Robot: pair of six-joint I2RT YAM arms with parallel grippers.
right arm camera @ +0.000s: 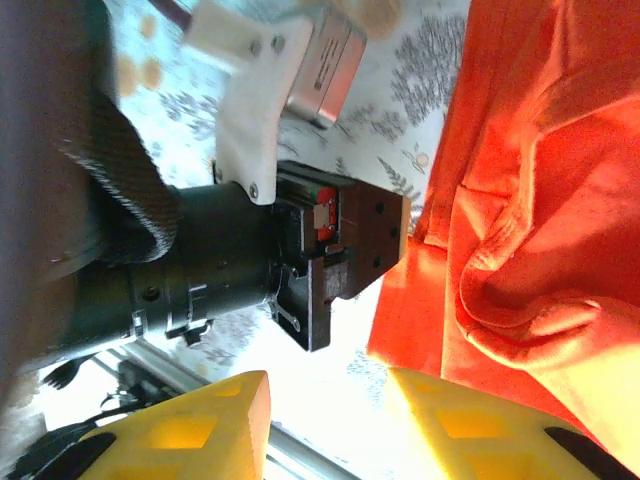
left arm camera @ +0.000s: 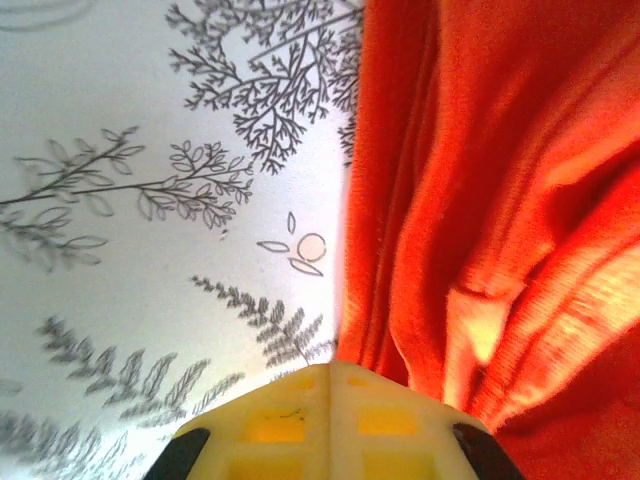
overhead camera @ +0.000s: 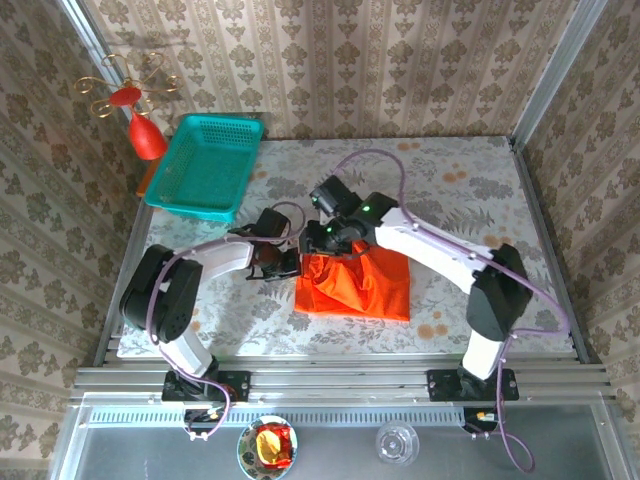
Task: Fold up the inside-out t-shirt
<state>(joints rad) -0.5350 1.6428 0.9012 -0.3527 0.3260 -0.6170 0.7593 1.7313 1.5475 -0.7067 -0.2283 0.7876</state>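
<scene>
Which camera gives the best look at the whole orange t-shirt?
The top external view: the t-shirt lies there as one crumpled heap on the table, with nearly its whole outline visible. Both wrist views give close-up folds and one edge of it against the table.

T-shirt [right arm camera: 520,200] cut off at right picture edge, right gripper [right arm camera: 330,385] fingers cropped at bottom edge, left gripper [left arm camera: 330,370] likewise, any pinch on cloth hidden, dish [overhead camera: 244,440] contents too small to tell

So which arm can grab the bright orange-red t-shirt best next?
Probably the right. The right gripper hangs open beside the bright orange-red fabric t-shirt; the left gripper, also at its edge, is shut.
</scene>
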